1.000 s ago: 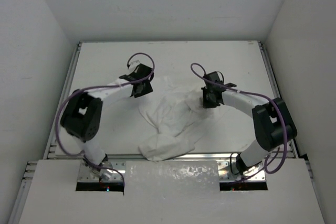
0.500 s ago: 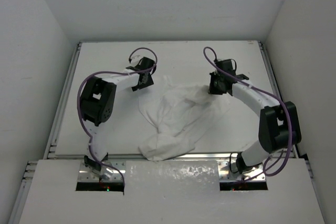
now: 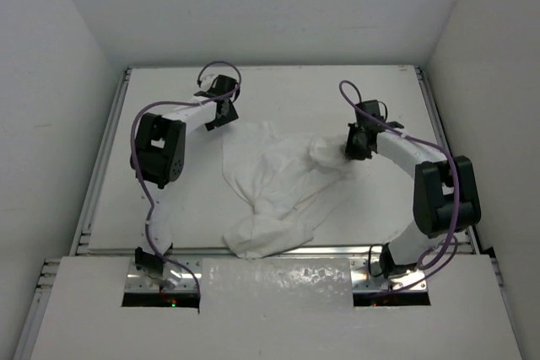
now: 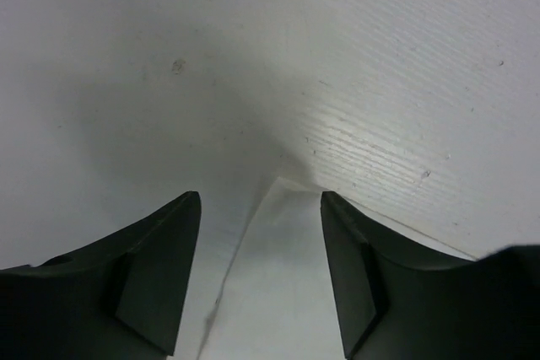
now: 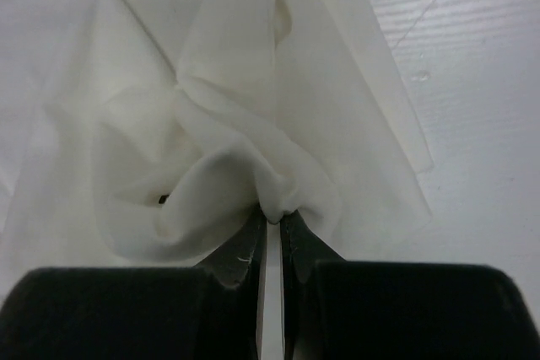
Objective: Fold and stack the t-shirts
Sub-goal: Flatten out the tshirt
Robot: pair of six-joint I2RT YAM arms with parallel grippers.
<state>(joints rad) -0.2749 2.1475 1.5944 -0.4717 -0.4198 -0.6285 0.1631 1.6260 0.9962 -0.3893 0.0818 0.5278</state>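
Observation:
The white t-shirt (image 3: pixel 278 183) lies crumpled on the middle of the white table (image 3: pixel 396 99), running from far middle to the near edge. My left gripper (image 3: pixel 223 114) is at the shirt's far left edge. In the left wrist view it (image 4: pixel 258 198) is open, low over the table, with a flat corner of the shirt (image 4: pixel 278 292) between the jaws. My right gripper (image 3: pixel 353 148) is at the shirt's far right part. In the right wrist view it (image 5: pixel 272 218) is shut on a bunched fold of the shirt (image 5: pixel 211 149).
White walls enclose the table on three sides. Metal rails (image 3: pixel 99 166) run along the left side and the right side (image 3: pixel 443 141). A white panel (image 3: pixel 278 292) covers the near edge between the arm bases. Purple cables loop off both arms.
The left gripper has moved slightly farther back, still by the shirt's far left corner. The right gripper has moved a little right and farther back, and the shirt's right part is now bunched at its jaws.

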